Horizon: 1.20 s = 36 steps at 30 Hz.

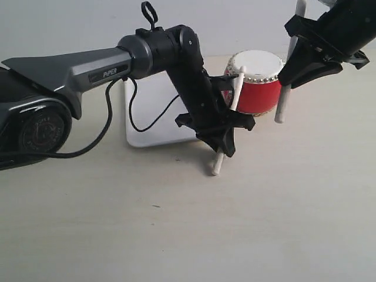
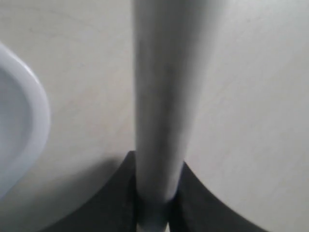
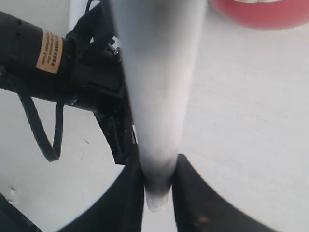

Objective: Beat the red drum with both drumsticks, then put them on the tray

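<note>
The red drum [image 1: 257, 88] with its white skin stands at the back centre; its red edge [image 3: 265, 12] shows in the right wrist view. My left gripper [image 1: 226, 145] [image 2: 154, 212] is shut on one pale drumstick [image 1: 235, 94] [image 2: 164, 96], held steeply in front of the drum's left side, lower end close to the table. My right gripper [image 1: 289, 75] [image 3: 158, 193] is shut on the other drumstick [image 1: 282, 108] [image 3: 154, 87], which hangs nearly upright beside the drum's right side. The white tray [image 1: 147, 126] [image 2: 29, 121] lies left of the drum, partly hidden behind the left arm.
The left arm [image 1: 94, 67] [image 3: 48, 53] stretches across from the left, with a black cable [image 1: 141, 123] looping over the tray. Pale bare tabletop [image 1: 235, 223] spreads in front of the drum and tray.
</note>
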### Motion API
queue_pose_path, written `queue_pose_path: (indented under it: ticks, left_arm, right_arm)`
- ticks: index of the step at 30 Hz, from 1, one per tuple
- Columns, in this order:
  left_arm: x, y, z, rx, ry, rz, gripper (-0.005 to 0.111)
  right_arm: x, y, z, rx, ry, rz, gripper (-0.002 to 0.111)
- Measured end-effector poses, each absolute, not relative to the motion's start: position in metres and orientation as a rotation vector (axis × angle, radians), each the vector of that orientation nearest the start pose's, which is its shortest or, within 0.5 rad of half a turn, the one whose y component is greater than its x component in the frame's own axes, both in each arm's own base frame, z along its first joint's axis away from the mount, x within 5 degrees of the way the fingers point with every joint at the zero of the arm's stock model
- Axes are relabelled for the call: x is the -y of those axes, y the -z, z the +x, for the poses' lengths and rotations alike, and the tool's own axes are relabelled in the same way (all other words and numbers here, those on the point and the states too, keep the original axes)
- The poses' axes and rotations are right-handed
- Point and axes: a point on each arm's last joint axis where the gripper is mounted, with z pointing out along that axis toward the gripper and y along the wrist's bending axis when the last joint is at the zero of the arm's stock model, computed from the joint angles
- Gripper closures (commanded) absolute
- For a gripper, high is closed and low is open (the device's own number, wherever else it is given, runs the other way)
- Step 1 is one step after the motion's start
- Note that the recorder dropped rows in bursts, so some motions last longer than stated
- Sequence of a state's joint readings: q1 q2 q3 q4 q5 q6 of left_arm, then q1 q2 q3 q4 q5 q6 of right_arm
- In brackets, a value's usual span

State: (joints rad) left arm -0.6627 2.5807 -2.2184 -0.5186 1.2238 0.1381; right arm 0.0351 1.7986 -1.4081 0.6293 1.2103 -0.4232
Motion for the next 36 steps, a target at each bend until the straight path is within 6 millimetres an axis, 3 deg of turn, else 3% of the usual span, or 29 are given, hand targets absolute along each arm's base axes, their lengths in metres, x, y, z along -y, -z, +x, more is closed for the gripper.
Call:
queue_pose_path:
  ticks: [3, 5, 13, 16, 18, 22, 31, 36]
  left_arm:
    - [0.35, -0.121, 0.382, -2.926, 0.757, 0.987, 0.107]
    - [0.348, -0.134, 0.383, -2.899, 0.713, 0.995, 0.107]
    - [0.336, -0.23, 0.377, -2.715, 0.674, 0.966, 0.107]
    - [0.333, -0.253, 0.372, -2.669, 0.679, 0.958, 0.107]
    - [0.331, -0.264, 0.37, -2.646, 0.673, 0.956, 0.107]
    - [0.323, -0.284, 0.368, -2.6, 0.612, 0.962, 0.107]
    - [0.307, -0.297, 0.351, -2.612, 0.555, 0.993, 0.107]
    - [0.29, -0.298, 0.331, -2.648, 0.534, 1.035, 0.107]
  right_arm:
    - [-0.063, -0.252, 0.361, -2.828, -0.852, -0.319, 0.108]
    - [-0.065, -0.234, 0.37, -2.847, -0.88, -0.279, 0.108]
    - [-0.084, -0.129, 0.399, -2.855, -1.312, -0.083, 0.108]
    - [-0.087, -0.108, 0.401, -2.853, -1.401, -0.046, 0.108]
    - [-0.088, -0.109, 0.399, -2.846, -1.444, -0.063, 0.108]
    - [-0.087, -0.128, 0.397, -2.833, -1.418, -0.139, 0.108]
    - [-0.079, -0.25, 0.366, -2.722, -1.126, -0.322, 0.108]
    - [-0.078, -0.283, 0.35, -2.686, -1.062, -0.329, 0.108]
